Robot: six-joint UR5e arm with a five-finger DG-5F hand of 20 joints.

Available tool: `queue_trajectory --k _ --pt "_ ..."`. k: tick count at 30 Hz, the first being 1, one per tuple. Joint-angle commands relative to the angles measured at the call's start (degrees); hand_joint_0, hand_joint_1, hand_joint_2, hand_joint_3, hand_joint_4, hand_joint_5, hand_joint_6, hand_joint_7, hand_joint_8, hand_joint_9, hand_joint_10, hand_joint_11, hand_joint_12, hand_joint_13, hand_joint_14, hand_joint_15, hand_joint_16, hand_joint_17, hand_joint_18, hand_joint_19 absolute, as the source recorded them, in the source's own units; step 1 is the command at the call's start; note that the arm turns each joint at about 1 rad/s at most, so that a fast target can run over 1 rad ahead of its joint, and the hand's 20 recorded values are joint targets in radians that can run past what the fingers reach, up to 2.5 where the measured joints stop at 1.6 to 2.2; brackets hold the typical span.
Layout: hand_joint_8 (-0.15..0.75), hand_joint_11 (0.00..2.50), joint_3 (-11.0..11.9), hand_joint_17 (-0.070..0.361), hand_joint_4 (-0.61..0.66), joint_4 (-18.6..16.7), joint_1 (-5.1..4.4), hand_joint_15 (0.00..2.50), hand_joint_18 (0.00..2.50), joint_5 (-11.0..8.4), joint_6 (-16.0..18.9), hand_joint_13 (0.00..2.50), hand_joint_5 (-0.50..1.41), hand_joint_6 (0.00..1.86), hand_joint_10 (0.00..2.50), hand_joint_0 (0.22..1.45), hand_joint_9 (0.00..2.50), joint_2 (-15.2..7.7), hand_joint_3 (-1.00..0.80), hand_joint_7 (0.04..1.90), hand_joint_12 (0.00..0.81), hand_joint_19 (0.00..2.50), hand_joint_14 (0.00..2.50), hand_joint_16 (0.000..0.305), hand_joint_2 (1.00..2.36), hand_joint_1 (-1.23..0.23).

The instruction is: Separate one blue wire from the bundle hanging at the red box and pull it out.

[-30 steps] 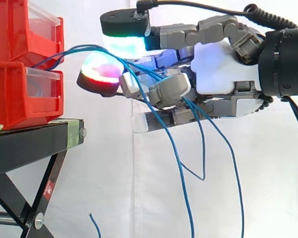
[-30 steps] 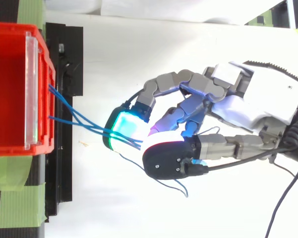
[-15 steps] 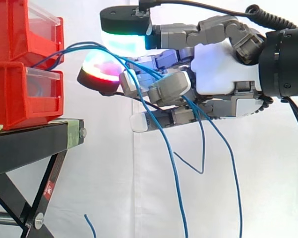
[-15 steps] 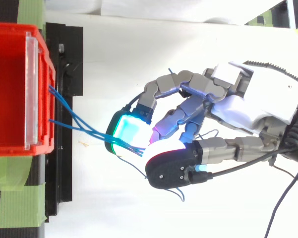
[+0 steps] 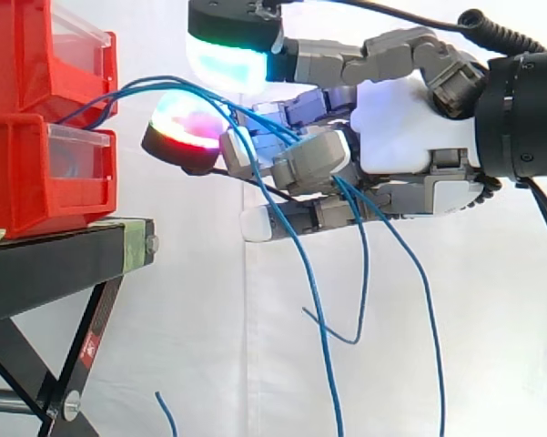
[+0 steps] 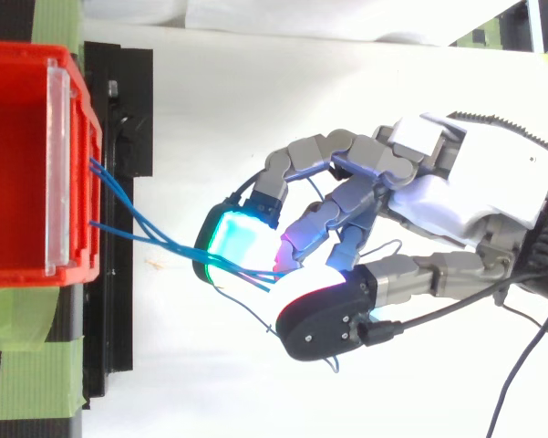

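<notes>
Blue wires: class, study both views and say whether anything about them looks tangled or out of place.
Yes. Several blue wires from the red box run together through the hand's curled fingers, not one alone; below it, one dangling wire bends in a sharp kink.

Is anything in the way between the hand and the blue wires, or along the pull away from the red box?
Nothing visible is. The hand is among the blue wires, fingers curled round several rather than one. The way out, away from the red box, looks free.
</notes>
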State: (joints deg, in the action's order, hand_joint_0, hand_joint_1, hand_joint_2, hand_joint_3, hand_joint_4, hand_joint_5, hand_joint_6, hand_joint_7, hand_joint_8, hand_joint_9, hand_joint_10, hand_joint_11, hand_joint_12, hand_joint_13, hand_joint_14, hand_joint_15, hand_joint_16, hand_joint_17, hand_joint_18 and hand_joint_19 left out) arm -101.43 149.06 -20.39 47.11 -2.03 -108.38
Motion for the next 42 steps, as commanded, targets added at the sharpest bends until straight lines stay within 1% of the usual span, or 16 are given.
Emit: queue_trajectory --k 1,9,10,15,17,19,28,30,34,35,38,42 --pt "0.345 1.15 0.00 0.123 0.18 0.00 0.00 1.57 0.90 0.00 0.01 1.55 -0.18 0.87 0.02 0.59 1.11 0.01 -0.44 0.82 0.352 0.60 0.01 0.055 1.00 -0.72" --pt "0.347 1.16 0.00 0.122 0.17 0.00 0.00 1.56 0.90 0.00 0.01 1.56 -0.18 0.87 0.02 0.61 1.12 0.01 -0.39 0.83 0.352 0.60 0.01 0.054 1.01 -0.73" --pt "0.351 1.16 0.00 0.121 0.16 0.00 0.00 1.56 0.91 0.00 0.01 1.56 -0.17 0.87 0.02 0.61 1.12 0.01 -0.37 0.84 0.342 0.60 0.01 0.054 1.01 -0.74" --pt "0.341 1.16 0.00 0.122 0.13 0.00 0.00 1.57 0.92 0.00 0.01 1.55 -0.18 0.88 0.02 0.62 1.10 0.01 -0.34 0.84 0.342 0.60 0.01 0.054 1.02 -0.77" --pt "0.339 1.16 0.00 0.122 0.10 0.00 0.00 1.57 0.92 0.00 0.01 1.55 -0.18 0.89 0.02 0.62 1.10 0.01 -0.29 0.86 0.343 0.60 0.01 0.054 1.02 -0.78" --pt "0.343 1.16 0.00 0.122 0.09 0.00 0.00 1.56 0.92 0.00 0.01 1.55 -0.18 0.90 0.02 0.62 1.10 -0.07 -0.27 0.84 0.350 0.60 0.01 0.054 1.02 -0.79" --pt "0.342 1.18 0.00 0.122 0.04 0.00 0.00 1.56 0.92 0.00 0.01 1.55 -0.19 0.93 0.02 0.61 1.10 -0.07 -0.16 0.89 0.349 0.61 0.01 0.054 1.02 -0.78" --pt "0.335 1.18 0.00 0.122 0.04 0.00 0.00 1.57 0.92 0.00 0.01 1.55 -0.20 0.93 0.02 0.61 1.09 0.01 -0.14 0.87 0.348 0.61 0.01 0.054 1.02 -0.78" --pt "0.333 1.17 0.00 0.123 0.10 0.00 0.00 1.56 0.91 0.00 0.01 1.54 -0.21 0.94 0.02 0.62 1.06 0.01 -0.11 0.83 0.347 0.62 0.01 0.055 1.02 -0.80" --pt "0.328 1.18 0.00 0.124 0.13 0.00 0.00 1.57 0.91 0.00 0.01 1.54 -0.21 0.94 0.02 0.62 1.05 0.01 -0.13 0.84 0.349 0.62 0.01 0.055 1.02 -0.82" --pt "0.329 1.18 0.00 0.124 0.15 0.00 0.00 1.56 0.90 0.00 0.01 1.53 -0.21 0.94 0.02 0.62 1.02 0.01 -0.17 0.85 0.350 0.62 0.01 0.055 1.02 -0.86" --pt "0.332 1.18 0.00 0.125 0.16 0.00 0.00 1.56 0.89 0.00 0.01 1.52 -0.22 0.94 0.02 0.62 1.01 0.01 -0.23 0.85 0.356 0.61 0.01 0.056 1.02 -0.91"
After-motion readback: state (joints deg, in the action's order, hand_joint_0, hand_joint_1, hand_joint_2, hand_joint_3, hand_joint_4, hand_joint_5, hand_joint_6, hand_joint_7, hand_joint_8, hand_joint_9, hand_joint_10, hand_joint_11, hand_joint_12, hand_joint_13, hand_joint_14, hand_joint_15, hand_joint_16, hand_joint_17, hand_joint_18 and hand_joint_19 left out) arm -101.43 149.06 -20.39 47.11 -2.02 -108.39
